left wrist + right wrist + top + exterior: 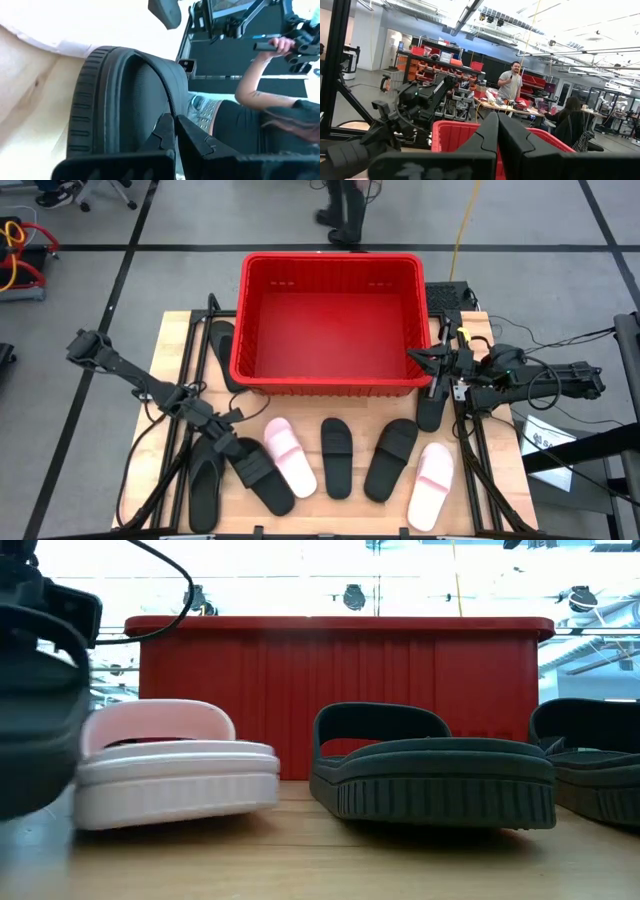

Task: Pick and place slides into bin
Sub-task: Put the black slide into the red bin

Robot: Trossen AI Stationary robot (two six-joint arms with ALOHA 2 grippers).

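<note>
The red bin (330, 388) stands at the table's far middle. In a row along the near edge lie black slides (337, 458), (390, 460), (205, 492) and pale pink slides (290, 458), (430, 485), soles down. My left gripper (237, 445) is shut on another black slide (262, 478) at the near left. That slide shows large in the left wrist view (135, 95). My right gripper (425, 360) hangs shut and empty by the bin's near right corner, above a black slide (432, 412). One more black slide (222, 350) lies left of the bin. My left gripper pinches the black slide's strap at its edge (170, 112). One finger (161, 134) sits under the strap's arch, over the footbed, and the other (200, 142) outside it. The fingers slant down from the table's left. Whether the sole is clear of the table, I cannot tell.
Black frame rails (195, 355) run along both sides of the wooden table (175, 330). A person (265, 75) sits beyond the table, and another (510, 80) stands far off in the room. Cables (560, 370) trail by the right arm.
</note>
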